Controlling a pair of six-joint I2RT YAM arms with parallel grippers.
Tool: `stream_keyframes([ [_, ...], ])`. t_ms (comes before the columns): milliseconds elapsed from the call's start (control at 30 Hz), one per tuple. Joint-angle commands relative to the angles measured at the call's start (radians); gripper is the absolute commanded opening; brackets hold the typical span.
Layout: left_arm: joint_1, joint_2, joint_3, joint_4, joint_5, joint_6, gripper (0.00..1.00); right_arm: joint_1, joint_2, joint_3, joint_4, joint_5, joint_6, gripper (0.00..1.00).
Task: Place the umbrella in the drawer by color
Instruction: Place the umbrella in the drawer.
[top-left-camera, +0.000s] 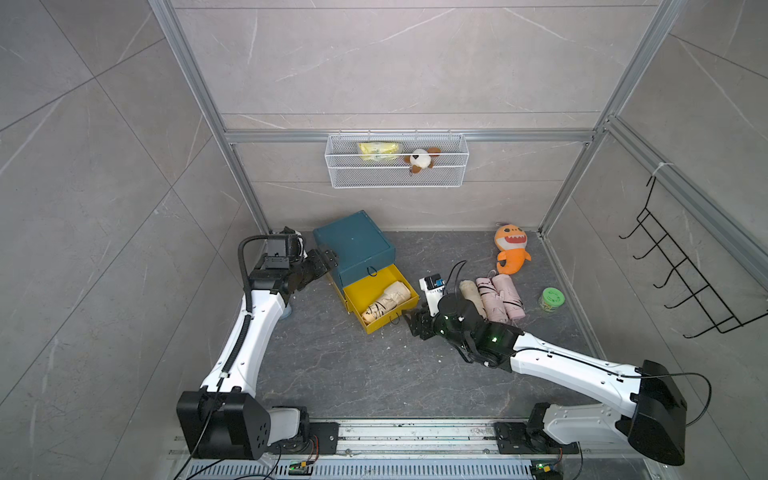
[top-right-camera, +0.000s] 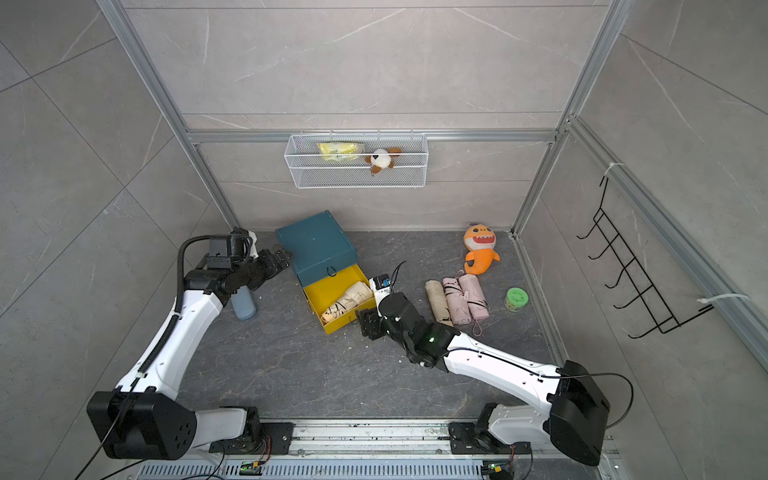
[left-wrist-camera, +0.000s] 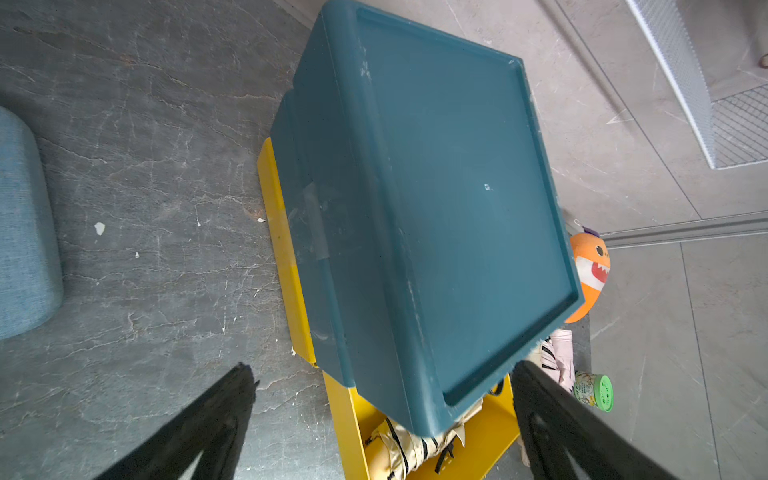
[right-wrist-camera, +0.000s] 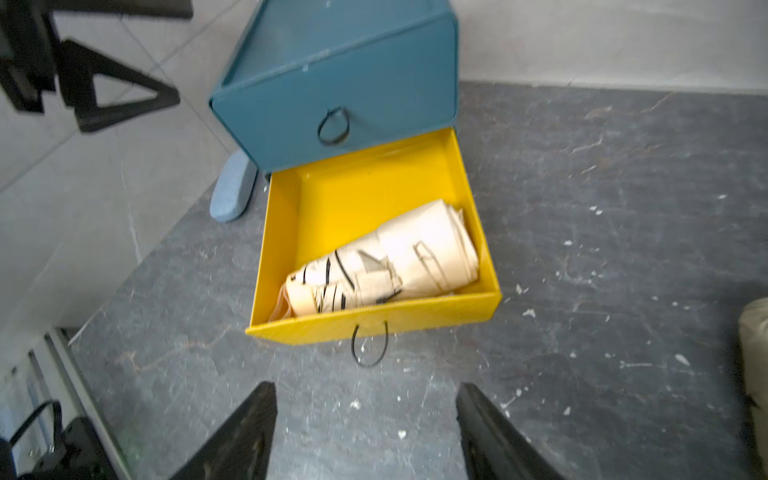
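A teal drawer cabinet (top-left-camera: 353, 243) stands at the back of the floor, its teal upper drawer (right-wrist-camera: 340, 104) shut. The yellow lower drawer (top-left-camera: 386, 322) is pulled out. A folded cream umbrella (top-left-camera: 386, 300) with black lines lies slantwise inside it, also clear in the right wrist view as the cream umbrella (right-wrist-camera: 395, 259). My right gripper (top-left-camera: 417, 324) is open and empty, well above the floor just in front of the drawer's black pull loop (right-wrist-camera: 370, 347). My left gripper (top-left-camera: 328, 257) is open at the cabinet's left side, holding nothing.
A beige umbrella (top-left-camera: 471, 293) and two pink umbrellas (top-left-camera: 498, 297) lie right of my right wrist. A blue case (top-right-camera: 244, 305) lies under my left arm. An orange shark toy (top-left-camera: 512, 249), a green-lidded jar (top-left-camera: 551, 299), a wall basket (top-left-camera: 397, 162) and a hook rack (top-left-camera: 681, 282) are around.
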Motion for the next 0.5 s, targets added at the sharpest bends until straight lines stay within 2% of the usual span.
stream_keyframes([
  [0, 0.008, 0.053, 0.053, 0.075, 0.042, -0.021, 1.0, 0.031, 0.033, -0.032, 0.02, -0.041, -0.018, 0.7],
  [133, 0.009, 0.106, 0.078, 0.1, 0.063, -0.024, 1.0, 0.051, 0.073, -0.04, 0.059, -0.041, -0.004, 0.7],
  [300, 0.009, 0.131, 0.09, 0.101, 0.062, -0.022, 1.0, 0.049, 0.096, -0.021, 0.052, 0.019, 0.018, 0.7],
  [400, 0.008, 0.124, 0.073, 0.112, 0.069, -0.023, 1.0, 0.012, 0.043, -0.037, 0.026, 0.072, 0.021, 0.7],
  [467, 0.009, 0.115, 0.059, 0.117, 0.069, -0.024, 1.0, -0.05, 0.01, -0.017, -0.052, 0.107, 0.03, 0.7],
])
